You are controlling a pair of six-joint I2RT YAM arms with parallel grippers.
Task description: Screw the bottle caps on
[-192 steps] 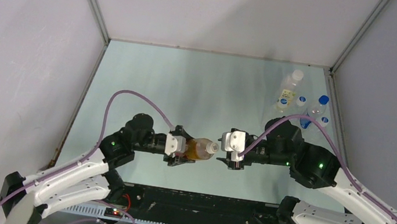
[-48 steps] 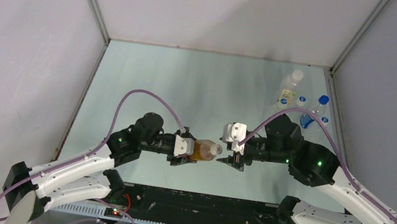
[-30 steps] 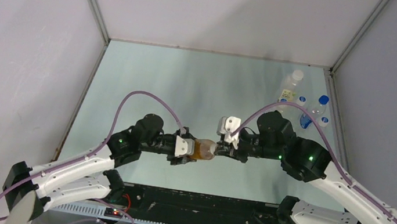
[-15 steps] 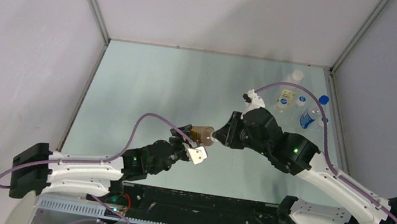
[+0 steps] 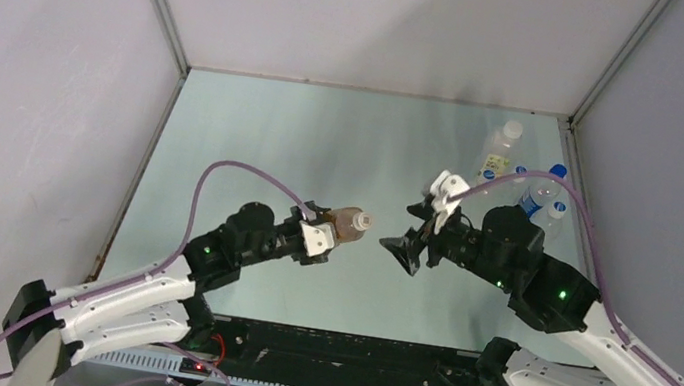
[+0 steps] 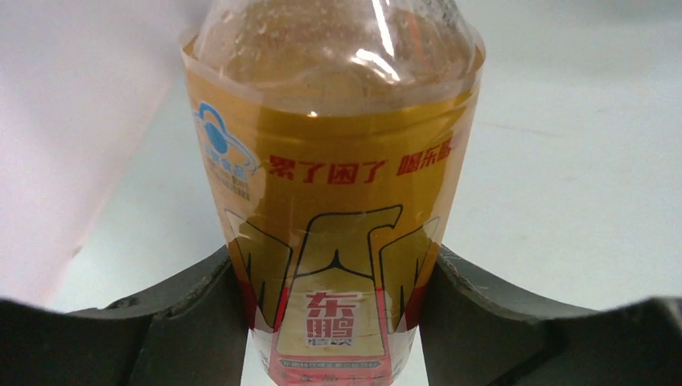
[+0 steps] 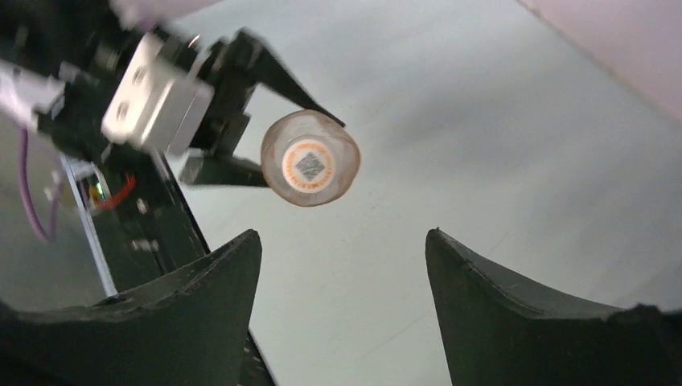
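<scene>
My left gripper (image 6: pixel 334 269) is shut on the amber-filled bottle (image 6: pixel 334 185) with the red-orange label, gripping its lower body. In the top view the gripper (image 5: pixel 327 234) holds the bottle (image 5: pixel 346 223) tilted above the table, neck pointing right. A white cap (image 5: pixel 364 220) sits on the neck; the right wrist view shows it end-on (image 7: pixel 310 166). My right gripper (image 5: pixel 405 252) is open and empty, a short gap right of the cap. In the right wrist view (image 7: pixel 342 241) its jaws stand wide apart below the cap. One clear bottle with a blue cap stands at the back right.
A clear yellow-labelled bottle (image 5: pixel 499 146) with a white cap stands at the back right next to the blue-capped one. The right arm's purple cable (image 5: pixel 522 178) arcs in front of that group. Grey walls close in the table on three sides.
The right gripper, which was at the bottle's neck half a second ago, has let go, opened and drawn back to the right. The left arm has shifted, still holding the bottle.
</scene>
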